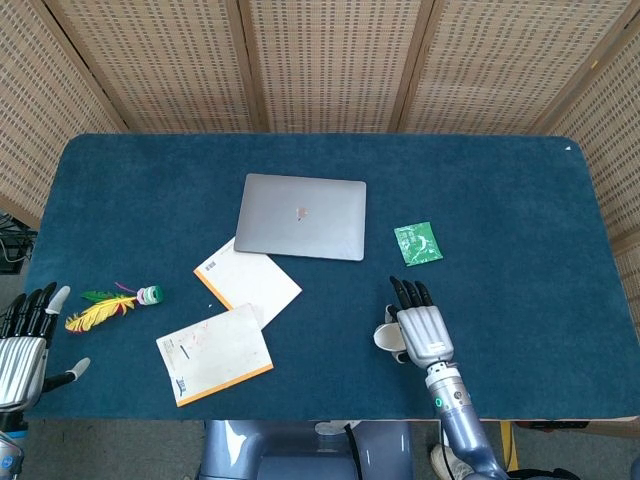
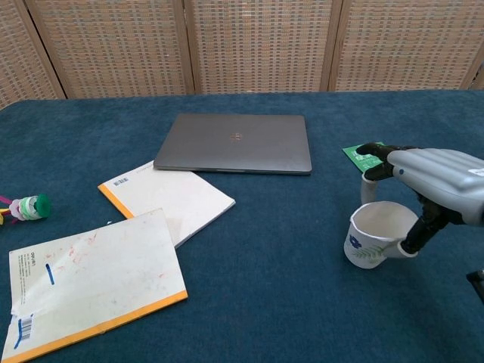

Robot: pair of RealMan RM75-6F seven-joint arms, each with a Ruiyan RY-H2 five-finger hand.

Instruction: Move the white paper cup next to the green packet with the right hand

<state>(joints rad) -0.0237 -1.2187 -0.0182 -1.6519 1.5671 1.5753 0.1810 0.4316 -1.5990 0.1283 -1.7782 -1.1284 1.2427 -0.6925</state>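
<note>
— What lies around the laptop point(image 1: 301, 216) on the blue desk point(image 1: 520, 190)?

— Two notebooks point(image 1: 247, 279) sit just in front of the laptop, toward the robot. The green packet point(image 1: 417, 243) lies just to the laptop's right. A feather toy point(image 1: 110, 305) rests well to the laptop's left-front.

— And the paper cup point(image 2: 376, 234)?

— It stands to the laptop's right-front, tipped slightly, nearer the robot than the packet. The right robot hand point(image 2: 426, 185) wraps it, thumb against its near side and fingers point(image 2: 370, 180) at its far side.

— The left robot hand point(image 1: 22, 352)?

— It rests off the desk's near-left corner, fingers spread wide, holding nothing.
</note>
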